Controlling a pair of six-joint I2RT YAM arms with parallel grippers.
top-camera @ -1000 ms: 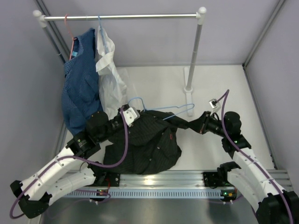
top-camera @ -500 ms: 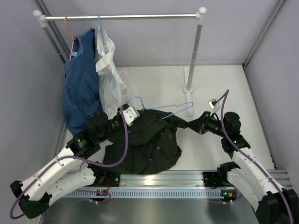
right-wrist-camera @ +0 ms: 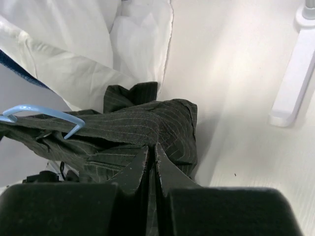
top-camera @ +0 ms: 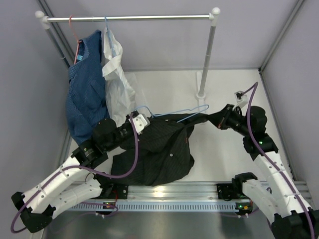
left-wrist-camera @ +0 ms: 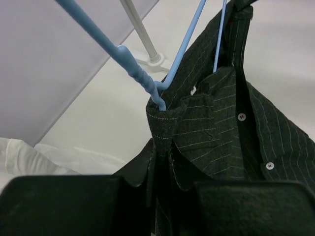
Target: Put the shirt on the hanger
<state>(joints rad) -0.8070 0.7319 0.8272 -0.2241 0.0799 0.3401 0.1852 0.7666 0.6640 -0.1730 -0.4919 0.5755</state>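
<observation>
the table (top-camera: 164, 84) is white and smooth, with pale grey walls all round it. far out past both hands a shiny rail (top-camera: 129, 18) stands on white poles. a blue patterned garment (top-camera: 84, 94) and a white shirt (top-camera: 117, 79) hang from it, out beyond the left hand.

the shirt (top-camera: 159, 149) is black with thin pale stripes and small round buttons. it is pulled long between the two hands, and the rest lies in a heap on the table, back toward the arms.

the left gripper (left-wrist-camera: 161, 169) is nearly closed and pinches the collar. the right gripper (right-wrist-camera: 151, 157) is squeezed tight on a fold of the shirt's far side.

the hanger (top-camera: 174, 112) is thin, light blue wire. its twisted neck goes down into the collar just in front of the left fingers. its long part runs along the top of the shirt toward the right gripper, and its end is just beside that hand.
</observation>
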